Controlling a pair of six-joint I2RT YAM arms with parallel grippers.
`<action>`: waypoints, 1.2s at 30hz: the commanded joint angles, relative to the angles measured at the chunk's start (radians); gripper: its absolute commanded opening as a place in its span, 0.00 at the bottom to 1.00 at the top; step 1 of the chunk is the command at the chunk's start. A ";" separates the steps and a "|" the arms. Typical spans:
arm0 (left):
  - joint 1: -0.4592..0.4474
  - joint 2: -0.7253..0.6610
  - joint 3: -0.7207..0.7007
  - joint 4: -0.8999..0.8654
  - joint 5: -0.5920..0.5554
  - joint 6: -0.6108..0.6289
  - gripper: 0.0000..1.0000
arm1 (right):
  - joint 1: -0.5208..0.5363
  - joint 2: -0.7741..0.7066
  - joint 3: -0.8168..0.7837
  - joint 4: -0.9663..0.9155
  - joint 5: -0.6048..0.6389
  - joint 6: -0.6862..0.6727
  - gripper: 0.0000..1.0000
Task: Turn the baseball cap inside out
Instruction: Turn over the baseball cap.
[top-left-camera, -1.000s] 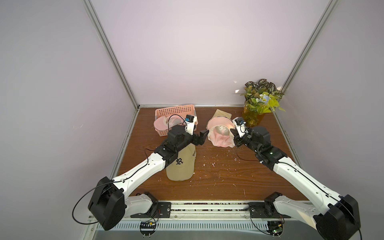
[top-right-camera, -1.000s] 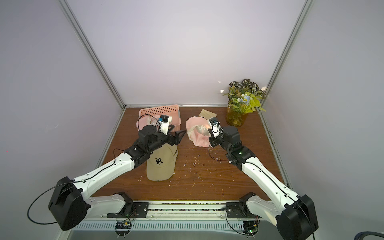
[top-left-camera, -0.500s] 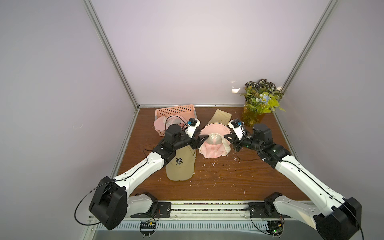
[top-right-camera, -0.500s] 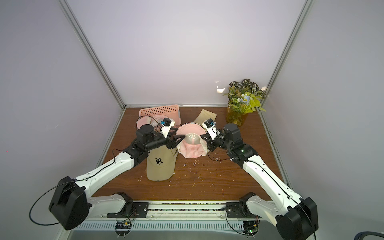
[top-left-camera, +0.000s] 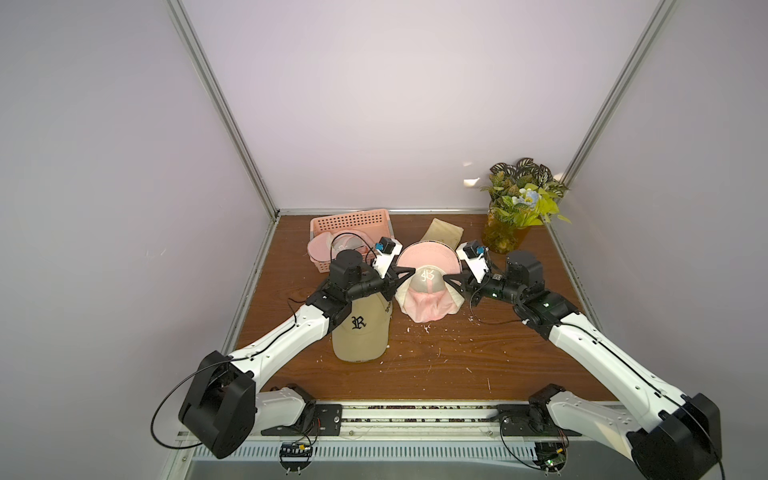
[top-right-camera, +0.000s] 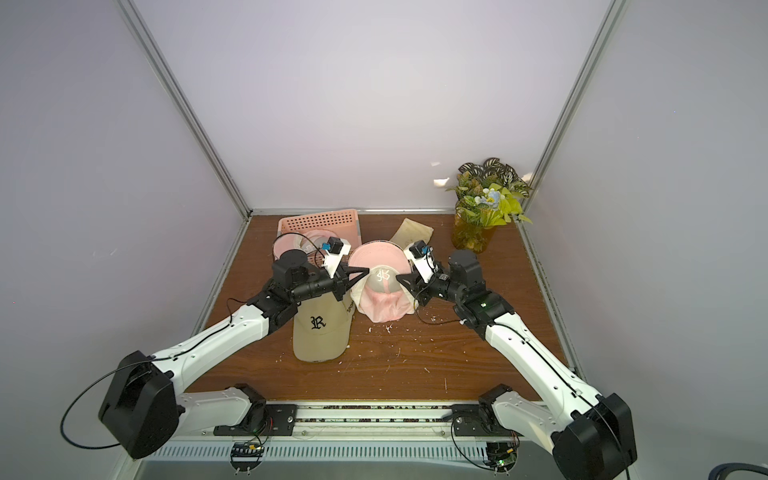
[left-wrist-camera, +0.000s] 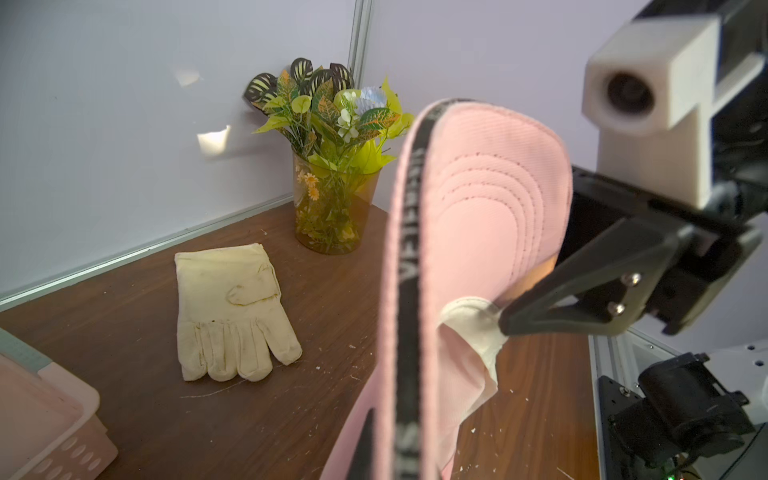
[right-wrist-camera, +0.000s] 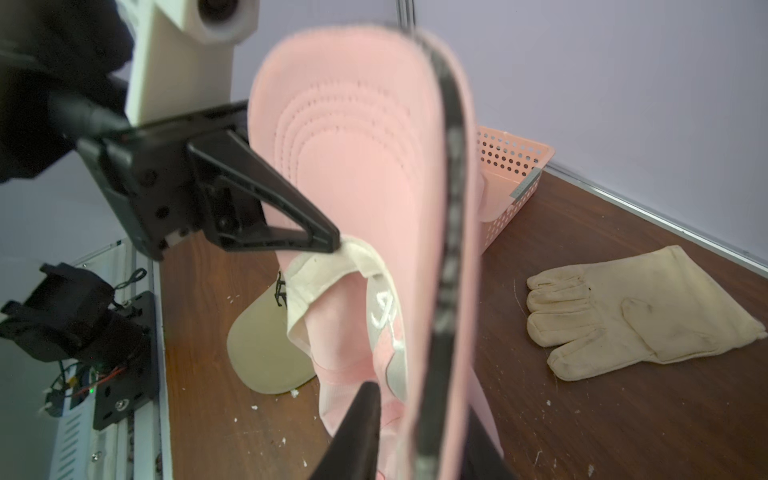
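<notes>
Left fingers (right-wrist-camera: 320, 239) on cap lining (right-wrist-camera: 332, 270), wrist-only

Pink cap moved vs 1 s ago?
Yes. The pink cap shifted away from the vase, toward the tan cap, uncovering more glove.

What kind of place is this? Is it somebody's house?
Probably a robot lab booth, not a house: a left arm and right arm are bolted to a rail, bare walls meet at metal posts, and the props include a pink cap and a basket.
</notes>
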 joint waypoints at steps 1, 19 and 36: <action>0.013 -0.039 0.008 0.083 0.020 -0.077 0.00 | -0.018 0.009 -0.044 0.105 -0.085 0.015 0.35; 0.051 -0.071 -0.001 0.137 -0.007 -0.192 0.00 | -0.035 0.031 -0.120 0.097 -0.329 -0.029 0.34; 0.059 -0.075 -0.004 0.153 -0.018 -0.214 0.00 | -0.034 0.016 -0.137 0.109 -0.381 -0.009 0.32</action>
